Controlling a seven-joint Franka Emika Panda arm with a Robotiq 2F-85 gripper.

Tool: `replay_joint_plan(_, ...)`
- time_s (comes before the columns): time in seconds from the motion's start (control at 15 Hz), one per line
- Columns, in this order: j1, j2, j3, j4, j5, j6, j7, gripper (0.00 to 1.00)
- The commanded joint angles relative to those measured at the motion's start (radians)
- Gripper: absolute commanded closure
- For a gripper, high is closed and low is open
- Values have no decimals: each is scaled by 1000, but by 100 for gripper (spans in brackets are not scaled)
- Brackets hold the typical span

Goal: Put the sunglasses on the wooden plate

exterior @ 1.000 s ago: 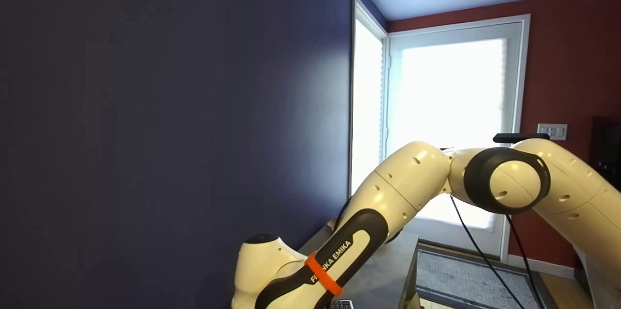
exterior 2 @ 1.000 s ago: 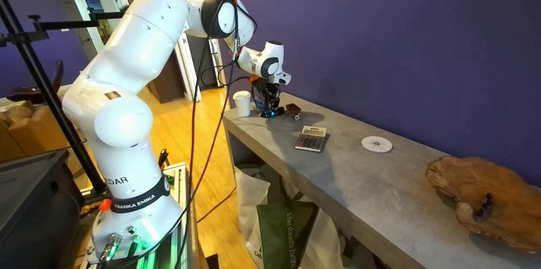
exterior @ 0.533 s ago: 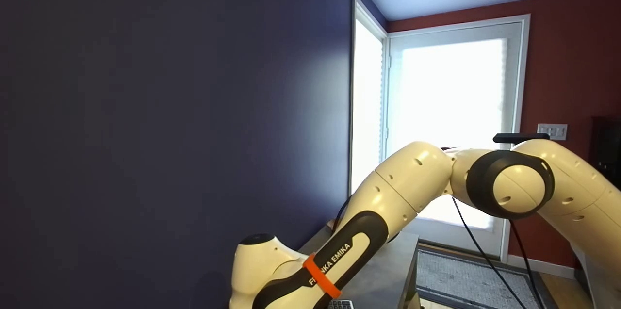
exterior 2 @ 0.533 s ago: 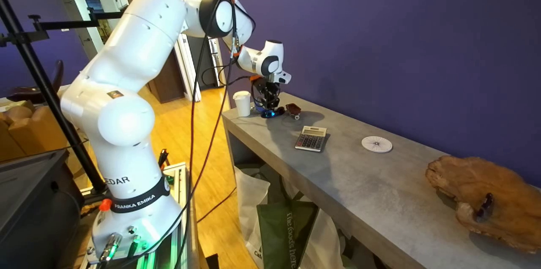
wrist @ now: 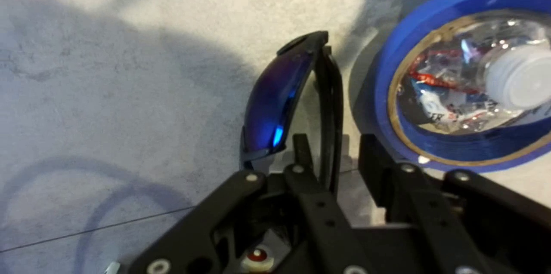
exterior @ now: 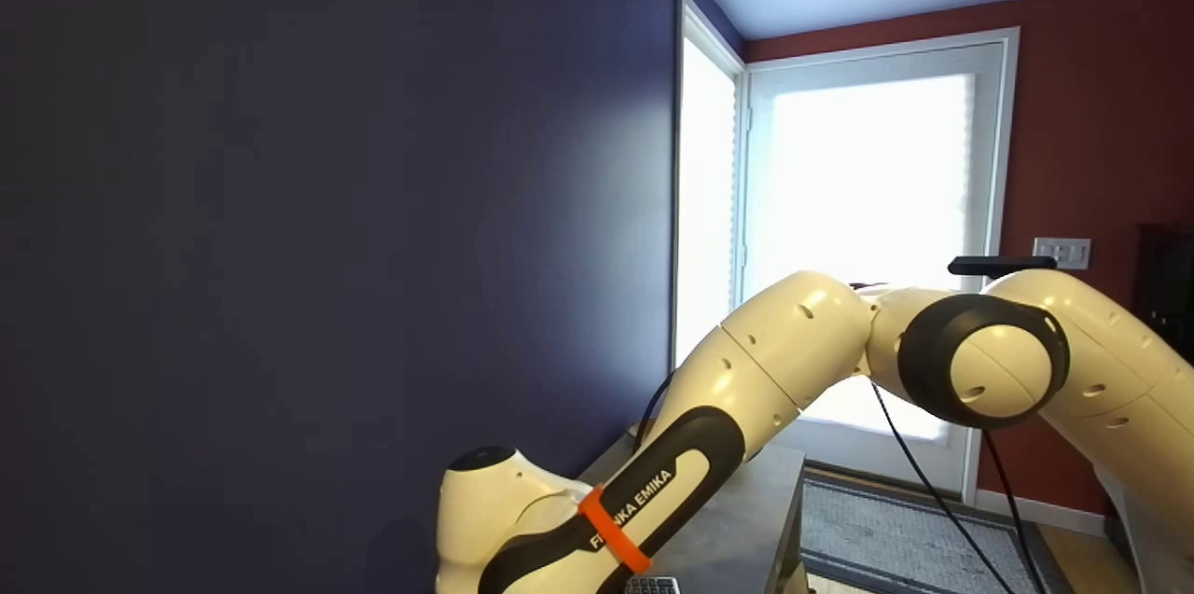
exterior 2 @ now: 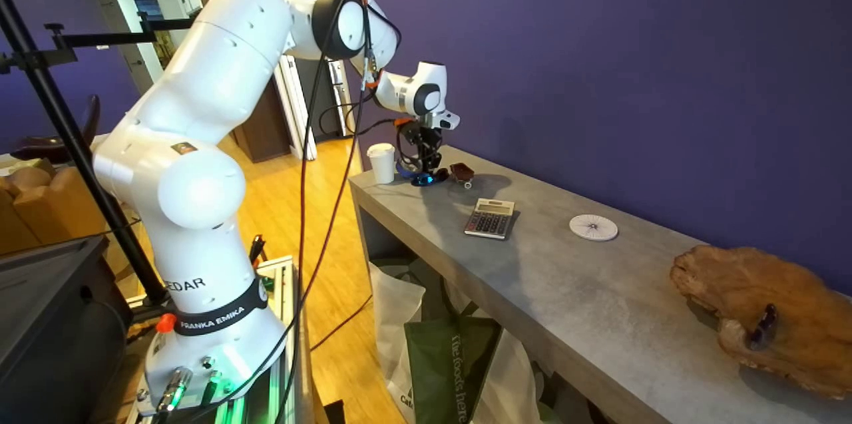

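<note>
The sunglasses (wrist: pixel 275 97), dark with blue-violet lenses, lie on the grey table with their arms folded close together. They also show under the hand in an exterior view (exterior 2: pixel 429 178). My gripper (wrist: pixel 331 140) is open, with its fingers on either side of the dark arms of the sunglasses. The lenses lie outside the left finger. In an exterior view my gripper (exterior 2: pixel 429 159) is low over the table's far end. I cannot make out a small round wooden plate for certain. A small reddish-brown object (exterior 2: pixel 462 172) with a white wheel or foot stands beside the sunglasses.
A blue tape roll (wrist: pixel 383 80) sits close by the right finger, with a clear bottle (wrist: pixel 518 78) showing within its ring. A white cup (exterior 2: pixel 382 164), a calculator (exterior 2: pixel 490 219), a white disc (exterior 2: pixel 594 227) and a large rough wooden slab (exterior 2: pixel 799 311) are on the table (exterior 2: pixel 586 297).
The arm has shifted slightly, its wrist a little to the left in an exterior view. The sunglasses have not visibly moved.
</note>
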Motion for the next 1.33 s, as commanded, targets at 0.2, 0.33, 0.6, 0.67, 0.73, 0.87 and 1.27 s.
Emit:
replay_joint_plan(0.2, 16, 59, -23, 88, -39, -48, 54, 66)
replay_joint_plan(0.33, 15, 76, -19, 111, -37, -52, 48, 65)
replay_joint_plan(0.6, 21, 109, -22, 164, -41, -88, 48, 68)
replay_joint_plan(0.67, 23, 118, -23, 178, -44, -102, 48, 83)
replay_joint_plan(0.73, 25, 124, -24, 190, -46, -115, 46, 91)
replay_joint_plan(0.87, 28, 133, -25, 213, -58, -143, 41, 100)
replay_joint_plan(1.27, 25, 86, 8, 207, -57, -224, -3, 97)
